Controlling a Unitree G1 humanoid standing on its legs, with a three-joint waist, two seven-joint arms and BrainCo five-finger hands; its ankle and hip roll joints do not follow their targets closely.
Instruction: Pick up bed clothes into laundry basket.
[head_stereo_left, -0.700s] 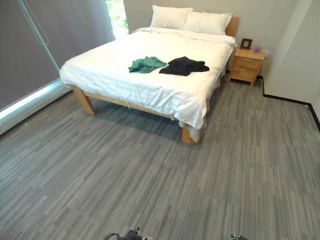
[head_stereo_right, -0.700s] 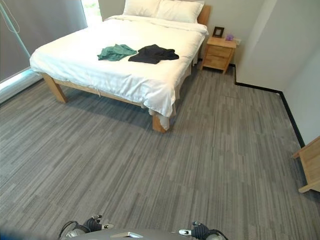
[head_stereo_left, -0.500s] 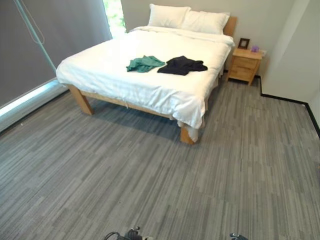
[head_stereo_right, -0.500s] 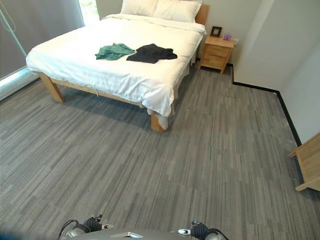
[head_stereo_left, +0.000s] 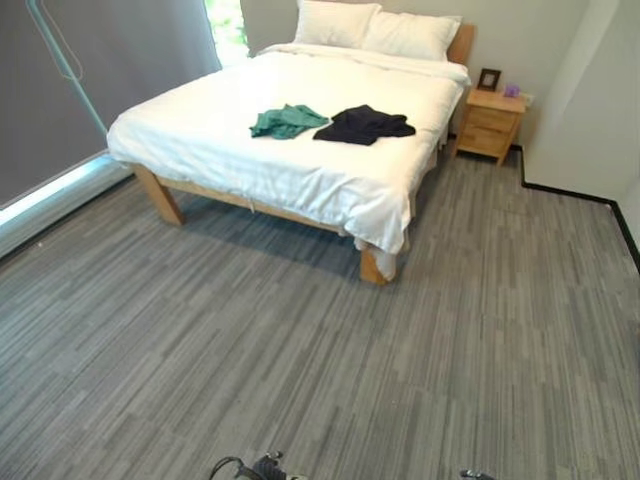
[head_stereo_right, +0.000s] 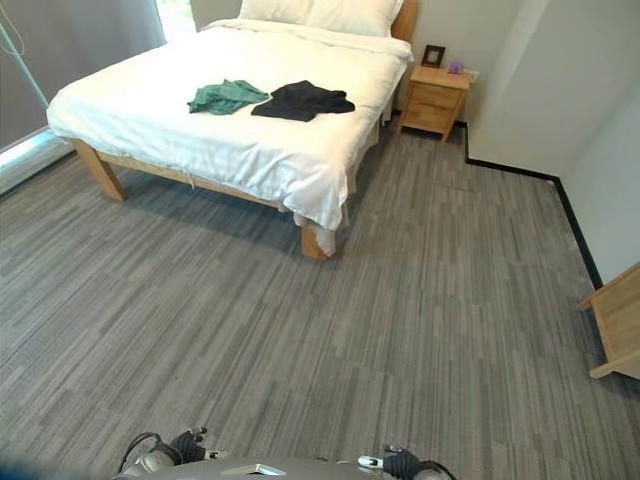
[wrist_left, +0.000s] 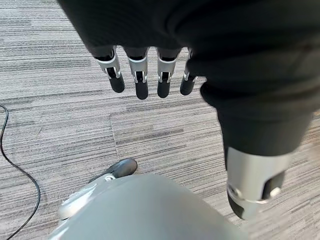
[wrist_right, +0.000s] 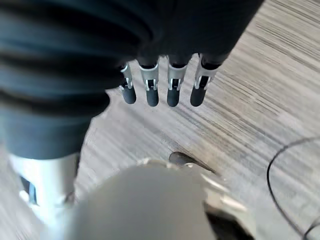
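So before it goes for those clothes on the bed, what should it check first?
1. Clothes located: green garment and black garment lie side by side on the bed. Ok.
2. Path: floor to the bed looks bare. Ok.
3. Left hand free: fingers straight, holding nothing. Ok.
4. Right hand free: fingers straight, holding nothing. Ok.
5. Laundry basket located: cannot tell.
6. Bed within reach: not ok, still well ahead.
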